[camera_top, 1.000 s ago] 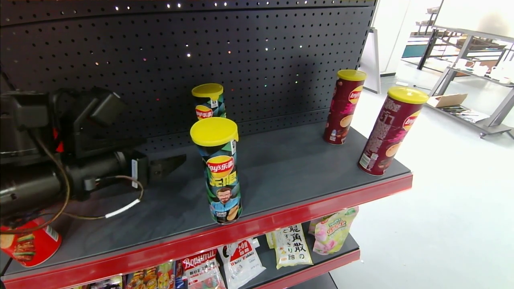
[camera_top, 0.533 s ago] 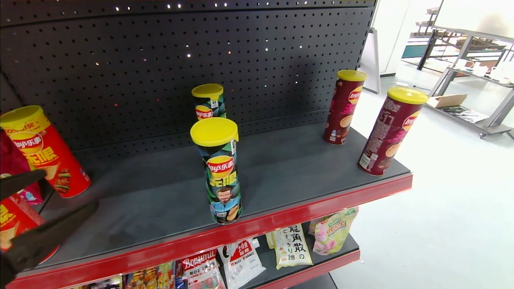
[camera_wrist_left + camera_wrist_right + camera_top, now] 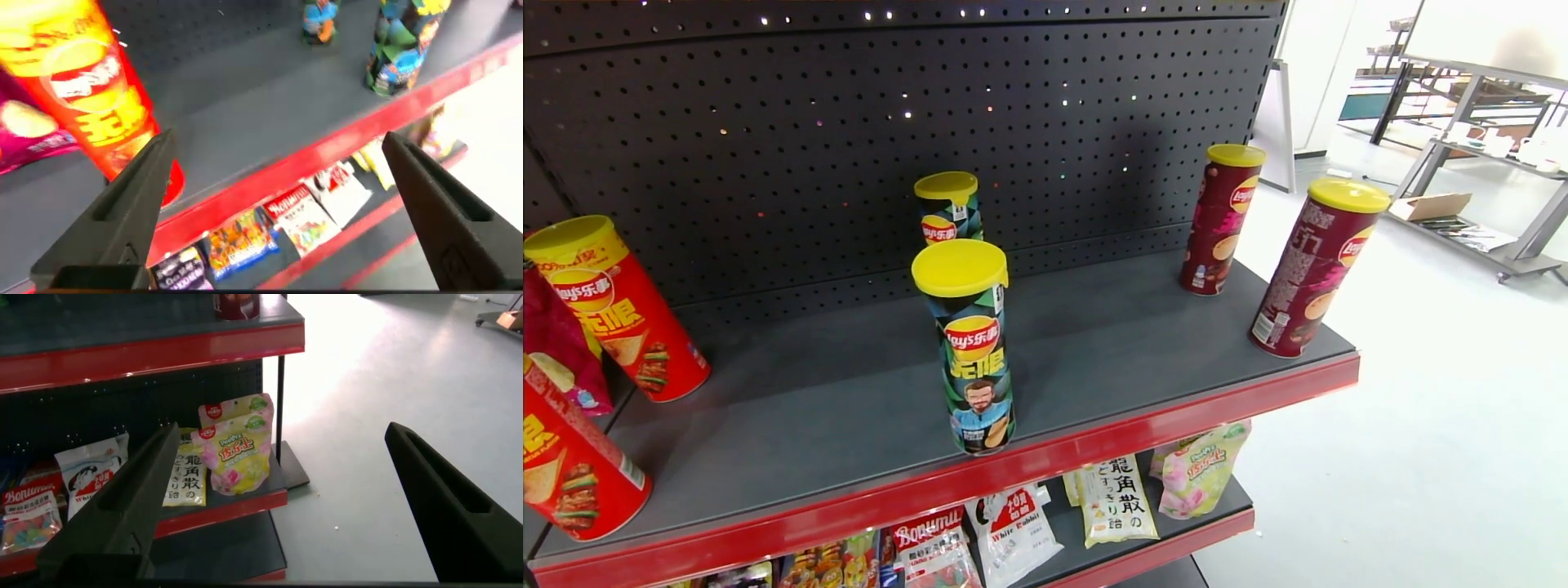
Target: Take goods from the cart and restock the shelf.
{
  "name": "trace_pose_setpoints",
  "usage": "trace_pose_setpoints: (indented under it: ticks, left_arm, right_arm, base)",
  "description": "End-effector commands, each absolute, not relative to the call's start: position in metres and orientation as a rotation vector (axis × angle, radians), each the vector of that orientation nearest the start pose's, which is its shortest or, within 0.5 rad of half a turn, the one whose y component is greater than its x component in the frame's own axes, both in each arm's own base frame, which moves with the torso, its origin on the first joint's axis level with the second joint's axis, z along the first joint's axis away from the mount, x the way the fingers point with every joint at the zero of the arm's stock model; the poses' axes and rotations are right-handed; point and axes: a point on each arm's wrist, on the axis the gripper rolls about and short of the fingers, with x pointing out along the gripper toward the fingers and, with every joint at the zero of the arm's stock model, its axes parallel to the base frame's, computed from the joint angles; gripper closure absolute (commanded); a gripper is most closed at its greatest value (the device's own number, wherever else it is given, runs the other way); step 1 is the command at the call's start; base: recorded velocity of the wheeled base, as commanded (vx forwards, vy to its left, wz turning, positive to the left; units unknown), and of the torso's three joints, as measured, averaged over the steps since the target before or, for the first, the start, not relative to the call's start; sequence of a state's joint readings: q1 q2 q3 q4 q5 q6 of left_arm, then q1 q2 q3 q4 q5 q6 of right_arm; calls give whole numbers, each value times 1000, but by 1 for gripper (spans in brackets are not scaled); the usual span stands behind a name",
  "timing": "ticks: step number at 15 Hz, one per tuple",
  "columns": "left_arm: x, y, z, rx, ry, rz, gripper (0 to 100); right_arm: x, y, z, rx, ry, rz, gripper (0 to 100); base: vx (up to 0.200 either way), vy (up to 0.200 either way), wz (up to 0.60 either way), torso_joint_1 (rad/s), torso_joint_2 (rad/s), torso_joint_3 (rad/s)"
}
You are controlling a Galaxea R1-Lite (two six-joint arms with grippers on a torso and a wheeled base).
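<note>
Seeing left gripper (image 3: 278, 214) spread, red can (image 3: 91, 94) beyond one finger, lid cropped; I read right gripper (image 3: 278, 505) spread too.

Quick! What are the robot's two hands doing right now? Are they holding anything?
Left gripper: open, holding nothing.
Right gripper: open, holding nothing.

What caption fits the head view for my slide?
Red cans, green cans, maroon cans paired on the shelf; snack bags below.
</note>
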State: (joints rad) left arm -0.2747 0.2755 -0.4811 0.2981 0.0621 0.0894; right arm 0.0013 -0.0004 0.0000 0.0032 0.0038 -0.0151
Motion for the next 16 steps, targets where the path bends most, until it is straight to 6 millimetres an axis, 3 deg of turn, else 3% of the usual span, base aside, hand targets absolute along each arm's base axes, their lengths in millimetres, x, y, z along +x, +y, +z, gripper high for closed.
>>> trace_pose_setpoints:
  ticks: [1, 13, 16]
  left_arm:
    - [-35, 12, 178, 100, 56, -204, 0]
    - [-35, 13, 171, 105, 70, -144, 0]
    - [-33, 12, 163, 107, 95, -139, 0]
  right_arm:
    - [-23, 0, 75, -17, 3, 6, 0]
    - [-23, 0, 75, -18, 3, 9, 0]
    - [-23, 0, 75, -9, 3, 8, 0]
  base:
    - [0, 0, 0, 0, 0, 0]
    - [0, 0, 550, 3, 3, 2]
    - [0, 0, 0, 0, 0, 0]
